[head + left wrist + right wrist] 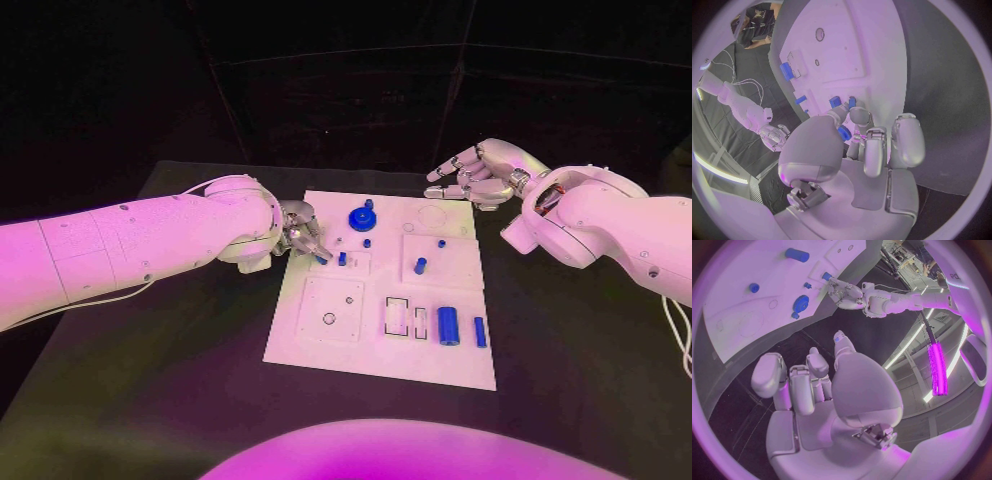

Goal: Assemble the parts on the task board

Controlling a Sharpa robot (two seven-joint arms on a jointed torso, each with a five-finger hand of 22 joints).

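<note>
Left hand [299,232] at the task board [325,345]'s left edge, pinching a small blue peg [844,133] at the fingertips. Right hand [479,178] hovering off the board's far right corner, fingers loosely curled, holding nothing. Likely light, rigid, smooth plastic, so prone to slip or tilt; best gripped mid-shaft and kept upright. Other blue parts [447,325] standing and lying across the board, on the desk [173,370].

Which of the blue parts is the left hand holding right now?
The small blue part at the board's left edge, pinched in the left hand. The round blue piece and the large blue cylinder sit on the task board, untouched.
</note>
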